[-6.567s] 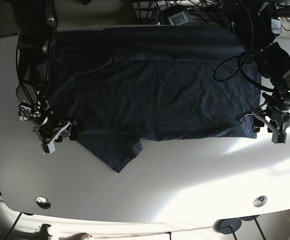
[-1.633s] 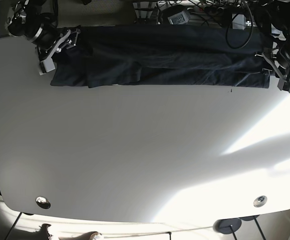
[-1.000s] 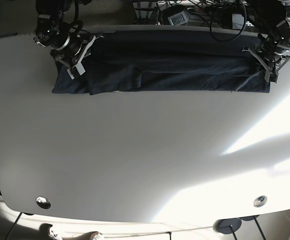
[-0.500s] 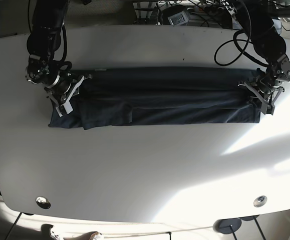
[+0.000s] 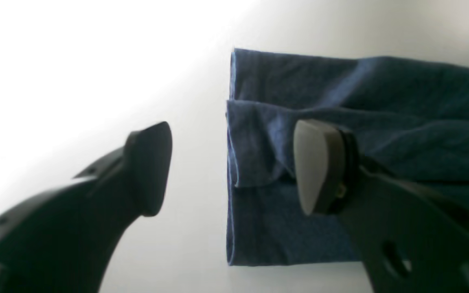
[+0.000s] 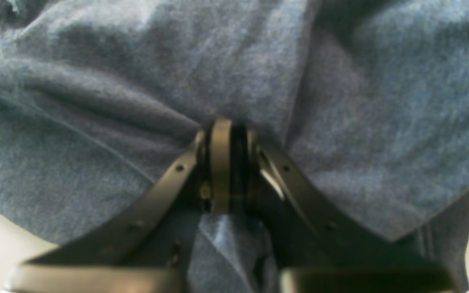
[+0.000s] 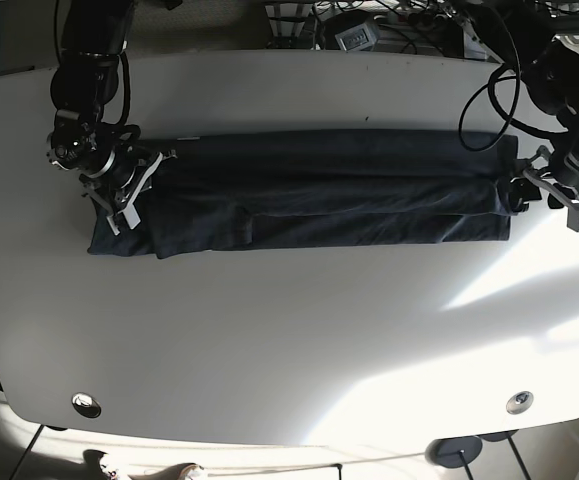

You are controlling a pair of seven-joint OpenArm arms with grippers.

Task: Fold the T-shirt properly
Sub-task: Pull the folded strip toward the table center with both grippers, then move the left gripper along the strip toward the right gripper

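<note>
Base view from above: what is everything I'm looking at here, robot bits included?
T-shirt: one, dark navy, folded into a long band across the table's far half.
Table: one, white, with sunlight patches at its right.
Table-edge fittings: two, round, metallic, at the near corners.
Cables: a tangle, black, beyond the far edge.
Right gripper: one, black, shut on the shirt's end, at the view's left.
Left gripper: one, black, open at the shirt's other end.

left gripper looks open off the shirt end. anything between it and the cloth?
Nothing visible. The left gripper is open, jaws straddling the shirt edge with only bare table alongside.
</note>
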